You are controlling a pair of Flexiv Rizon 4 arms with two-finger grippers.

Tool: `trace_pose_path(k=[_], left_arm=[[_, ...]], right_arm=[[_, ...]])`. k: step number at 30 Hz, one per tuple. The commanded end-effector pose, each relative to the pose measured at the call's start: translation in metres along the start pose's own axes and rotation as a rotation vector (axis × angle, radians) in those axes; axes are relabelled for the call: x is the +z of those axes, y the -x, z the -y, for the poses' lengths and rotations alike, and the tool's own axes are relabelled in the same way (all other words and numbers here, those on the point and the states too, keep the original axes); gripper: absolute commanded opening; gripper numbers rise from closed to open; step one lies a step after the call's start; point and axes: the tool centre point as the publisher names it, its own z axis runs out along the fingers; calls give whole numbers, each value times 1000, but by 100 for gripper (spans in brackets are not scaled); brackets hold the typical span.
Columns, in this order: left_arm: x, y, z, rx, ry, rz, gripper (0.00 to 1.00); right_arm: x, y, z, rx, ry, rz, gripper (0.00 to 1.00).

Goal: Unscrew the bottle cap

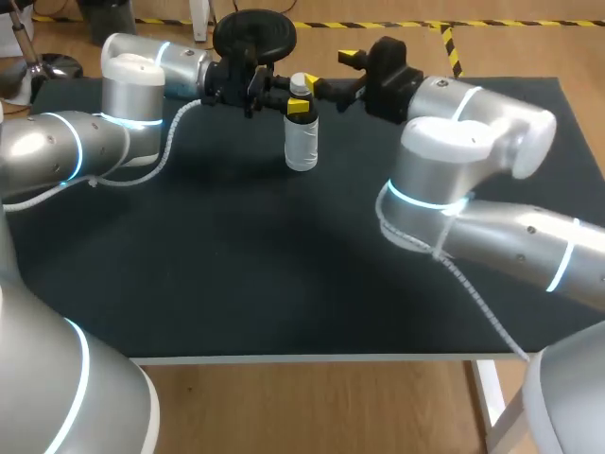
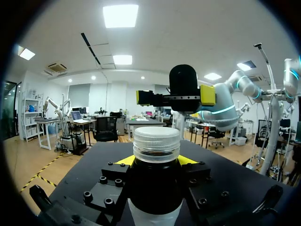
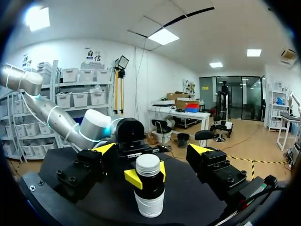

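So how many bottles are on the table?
1. The bottle stands upright near the table's far edge, its neck held by the left gripper; the right gripper is open near its cap.

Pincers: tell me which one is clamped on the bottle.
The left pincer: its yellow tips grip the bottle at its neck from both sides, just under the white cap. The right pincer stands wide open.

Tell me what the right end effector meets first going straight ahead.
Probably the white cap: it stands ahead of the right end effector, between its open fingers, on the bottle gripped by the left end effector.
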Motion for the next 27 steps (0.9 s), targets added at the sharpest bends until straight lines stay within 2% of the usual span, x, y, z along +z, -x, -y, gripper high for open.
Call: trace_pose_path(k=[1, 10, 27], left_arm=[[0, 3, 0, 0, 0, -8, 0], [0, 3, 0, 0, 0, -8, 0], [0, 3, 0, 0, 0, -8, 0]], right_arm=[[12, -4, 6, 6, 52, 0, 100], [24, -14, 11, 25, 42, -38, 100], [43, -17, 22, 39, 9, -77, 100]])
